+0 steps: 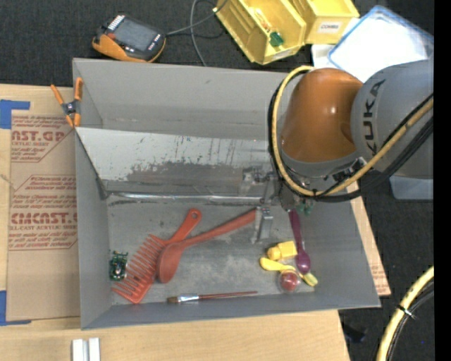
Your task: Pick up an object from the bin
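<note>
Orange wrist cover (pixel 317 116) partly hides jaws over red spoon (pixel 194 240) handle; state unclear.

Floor (pixel 42 42): dark, matt, even; visible along the upper edge and at lower right. Upper left: an orange-and-black device (pixel 129 40) with a grey face lies flat on the floor. A thin dark cable (pixel 184 28) runs from the device toward the upper edge. Upper centre: a yellow tray (pixel 257 28), set askew, with a green part (pixel 276 39) inside. Just beside it, to the right: a yellow box (pixel 325 15) and a pale blue sheet (pixel 380 42)
</note>
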